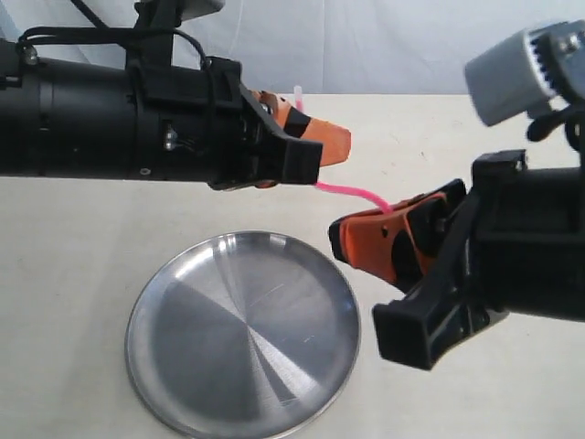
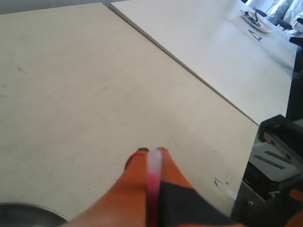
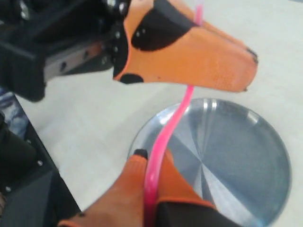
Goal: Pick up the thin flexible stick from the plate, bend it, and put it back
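The thin flexible stick (image 1: 352,192) is a pink rod held in the air between both grippers, curving in a bend above the plate's far right side. My left gripper (image 1: 334,142) is shut on one end; the pale tip (image 2: 154,161) pokes out between its orange fingers. My right gripper (image 1: 343,240) is shut on the other end, with the stick (image 3: 163,142) arching up from its fingers toward the left gripper (image 3: 248,71). The plate (image 1: 183,366) is a shiny steel dish on the table below, with nothing in it, also seen in the right wrist view (image 3: 265,189).
The pale tabletop (image 1: 73,238) stretches around the plate. A seam (image 2: 189,71) between two table panels runs across the left wrist view. The right arm's body (image 2: 274,165) stands at the table's edge there.
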{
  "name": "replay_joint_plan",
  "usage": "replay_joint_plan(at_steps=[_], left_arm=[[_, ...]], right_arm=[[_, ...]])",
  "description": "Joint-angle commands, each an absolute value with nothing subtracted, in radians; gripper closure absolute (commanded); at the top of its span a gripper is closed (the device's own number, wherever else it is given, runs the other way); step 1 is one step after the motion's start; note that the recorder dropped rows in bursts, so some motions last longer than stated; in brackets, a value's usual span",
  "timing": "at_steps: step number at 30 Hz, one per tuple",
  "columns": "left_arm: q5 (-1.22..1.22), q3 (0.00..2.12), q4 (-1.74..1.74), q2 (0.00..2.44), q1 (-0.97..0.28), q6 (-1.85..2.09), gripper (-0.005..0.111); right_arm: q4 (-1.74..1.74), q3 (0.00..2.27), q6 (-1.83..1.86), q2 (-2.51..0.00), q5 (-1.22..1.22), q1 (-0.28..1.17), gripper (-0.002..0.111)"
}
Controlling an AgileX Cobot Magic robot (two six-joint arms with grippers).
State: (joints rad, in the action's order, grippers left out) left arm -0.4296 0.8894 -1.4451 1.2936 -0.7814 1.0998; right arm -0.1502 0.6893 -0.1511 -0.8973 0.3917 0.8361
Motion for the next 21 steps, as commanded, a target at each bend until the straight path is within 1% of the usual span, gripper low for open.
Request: replay_joint_plan(at_steps=[1,9,15,21], left_arm=[[-0.586,0.886,-1.506,1.286,-0.8,1.11,0.107],[-0.567,0.886,-1.511,1.213,-0.8,1.136,0.107],[-0.569,0.886,-1.509,1.187,-0.8,1.136,0.107],[-0.593,0.886,-1.511,1.184,-0.8,1.127,0.107]], right_arm=[[-0.086,0.704,-0.148,-0.963,0.359,0.828,0.109],[-0.076,0.704,-0.149,-1.033,0.371,0.828,0.109],[-0.07,0.704,-0.149,-1.034,0.363,0.828,0.109],[0.061,0.704,-0.228,-1.034,0.363,0.826,0.109]])
